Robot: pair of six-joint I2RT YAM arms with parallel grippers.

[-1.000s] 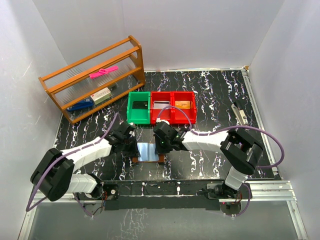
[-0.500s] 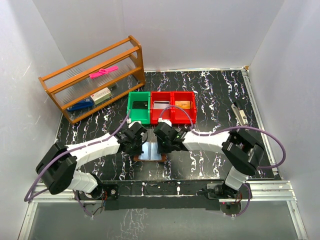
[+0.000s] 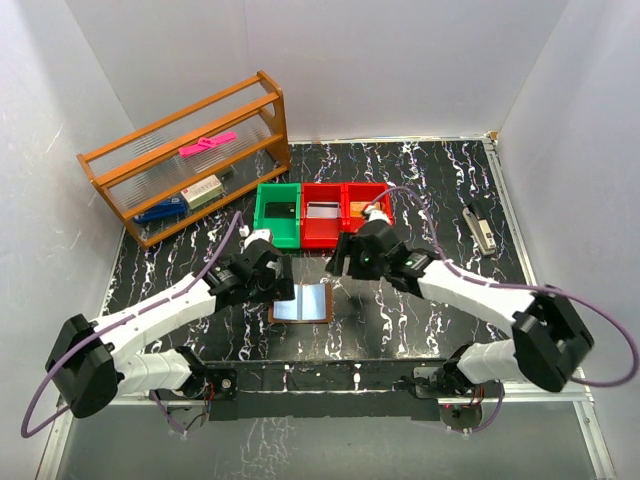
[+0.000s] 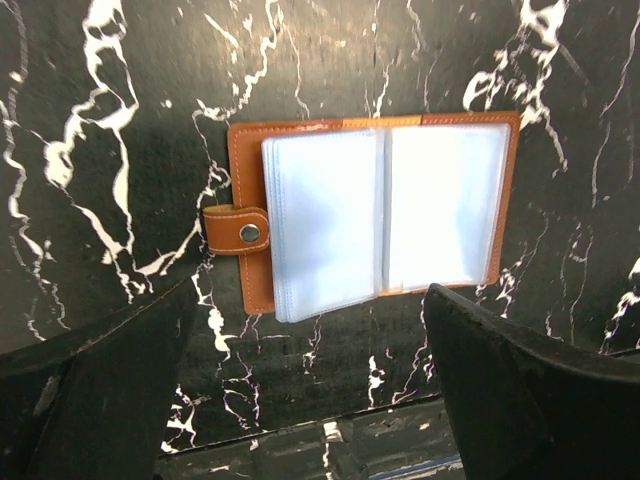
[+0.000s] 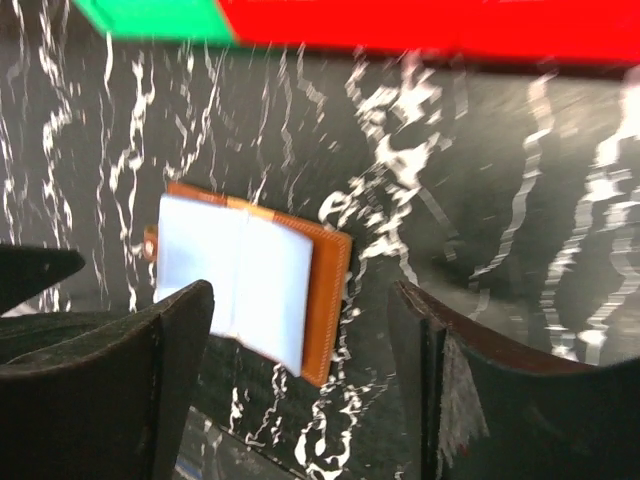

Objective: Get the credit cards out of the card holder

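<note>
The card holder [image 3: 302, 303] lies open and flat on the black marbled table, brown rim around pale blue sleeves, its snap tab on the left [image 4: 238, 232]. I cannot tell whether a card sits inside the sleeves. My left gripper [image 3: 268, 276] hovers open just left of it with nothing between its fingers, and the holder [image 4: 380, 210] shows beyond its tips [image 4: 310, 300]. Behind and to the right, my right gripper [image 3: 347, 258] is open above the table, the holder [image 5: 250, 265] in view between its fingers [image 5: 300, 295]. A silver-grey credit card [image 3: 322, 210] and an orange one [image 3: 364, 208] lie in the red bins.
A green bin [image 3: 262, 222] and two red bins [image 3: 340, 235] stand in a row right behind the holder. A wooden rack [image 3: 190, 150] with small items is at the back left. A small grey tool [image 3: 480, 228] lies at the right. White walls enclose the table.
Both grippers opened and let go of the holder, which now lies flat and open. The right arm pulled back and to the right; the left drew slightly away.
</note>
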